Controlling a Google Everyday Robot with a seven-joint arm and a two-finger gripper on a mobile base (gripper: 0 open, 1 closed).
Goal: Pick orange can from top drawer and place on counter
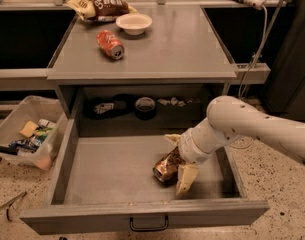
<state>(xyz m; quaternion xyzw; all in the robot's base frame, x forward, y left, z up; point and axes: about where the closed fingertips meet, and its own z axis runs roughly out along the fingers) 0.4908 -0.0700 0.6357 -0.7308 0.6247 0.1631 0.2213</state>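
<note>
One white robot arm (252,126) reaches in from the right, down into an open grey metal drawer (82,219). At its tip, the gripper (175,163) sits low in the right half of the drawer. Its two pale fingers (186,178) are spread apart, one on the far side and one on the near side of the orange can (165,167). The can lies on its side on the drawer floor between them, near the front right, glossy bronze with brown markings. Whether the fingers touch the can cannot be told.

The drawer is pulled fully out toward the viewer and has a small dark wire handle (148,225) in the middle of its front panel. Behind it, in the cabinet's shadowed recess, lie a few dark items, including a round black one (145,107).

Above the drawer is the counter (177,44), a broad flat grey top. On its left part lies a brighter red can (111,44) on its side. Behind that are a white bowl (134,23) and a brown and yellow snack bag (99,5), well apart from the gripper.

On the speckled floor to the left stands a clear plastic bin (47,154) holding small mixed items. A cable (257,39) hangs down at the upper right.
</note>
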